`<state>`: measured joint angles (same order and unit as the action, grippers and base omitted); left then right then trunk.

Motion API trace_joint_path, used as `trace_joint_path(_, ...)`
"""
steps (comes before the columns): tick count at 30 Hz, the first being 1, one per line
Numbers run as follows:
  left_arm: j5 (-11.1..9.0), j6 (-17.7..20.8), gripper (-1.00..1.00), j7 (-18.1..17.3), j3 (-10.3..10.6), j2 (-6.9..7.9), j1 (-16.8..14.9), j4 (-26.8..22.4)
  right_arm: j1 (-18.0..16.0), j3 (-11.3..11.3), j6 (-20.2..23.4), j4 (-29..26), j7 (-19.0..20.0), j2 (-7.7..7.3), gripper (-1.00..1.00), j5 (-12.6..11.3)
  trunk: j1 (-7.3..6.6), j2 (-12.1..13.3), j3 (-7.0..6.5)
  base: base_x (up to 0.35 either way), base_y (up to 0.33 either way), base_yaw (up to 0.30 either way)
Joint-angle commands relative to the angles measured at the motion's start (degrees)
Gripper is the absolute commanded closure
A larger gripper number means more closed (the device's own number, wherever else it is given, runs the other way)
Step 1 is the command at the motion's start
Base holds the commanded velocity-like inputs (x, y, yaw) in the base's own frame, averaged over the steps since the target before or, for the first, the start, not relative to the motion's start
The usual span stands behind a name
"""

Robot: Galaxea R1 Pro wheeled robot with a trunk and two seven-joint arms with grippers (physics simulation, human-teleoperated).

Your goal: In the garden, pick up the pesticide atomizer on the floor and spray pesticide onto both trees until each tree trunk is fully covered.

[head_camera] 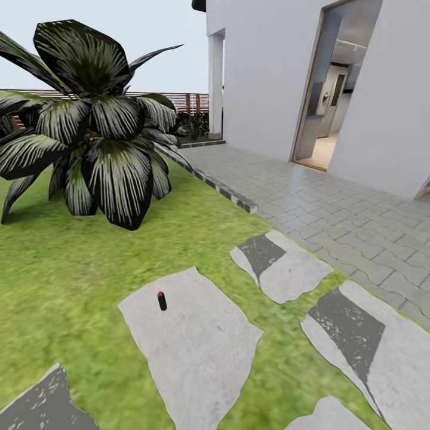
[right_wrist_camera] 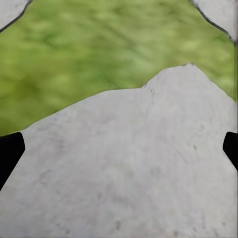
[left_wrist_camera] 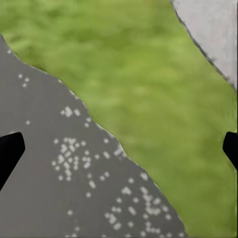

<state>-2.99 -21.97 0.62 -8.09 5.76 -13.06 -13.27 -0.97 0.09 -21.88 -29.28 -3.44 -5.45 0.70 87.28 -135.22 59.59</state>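
The pesticide atomizer (head_camera: 162, 300) stands upright on a pale grey stepping stone (head_camera: 197, 352) in the lawn (head_camera: 71, 269), its red tip up, with a short dark-leaved palm (head_camera: 98, 131) well behind it and the white house (head_camera: 269, 71) beyond a paved path (head_camera: 334, 209). The left hand (left_wrist_camera: 119, 151) hangs spread wide over a dark speckled stone (left_wrist_camera: 54, 188) and grass. The right hand (right_wrist_camera: 119, 148) is equally wide above a pale stone (right_wrist_camera: 134, 168), holding nothing.
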Motion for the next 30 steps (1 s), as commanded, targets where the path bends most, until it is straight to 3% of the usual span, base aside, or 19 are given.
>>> trace_joint_path(1,0.0,0.0,-1.0,0.0,0.0,0.0,-0.01,0.0,0.0,0.0,0.0,-0.01,0.01,0.0,-1.0,0.0,0.0,0.0,0.0,0.284,-0.165,0.0)
trace_joint_path(30,0.0,0.0,-1.0,0.0,0.0,-0.04,-0.01,0.0,0.0,0.0,0.0,0.01,0.01,0.0,-1.0,0.0,0.0,0.0,0.0,0.281,-0.168,0.0)
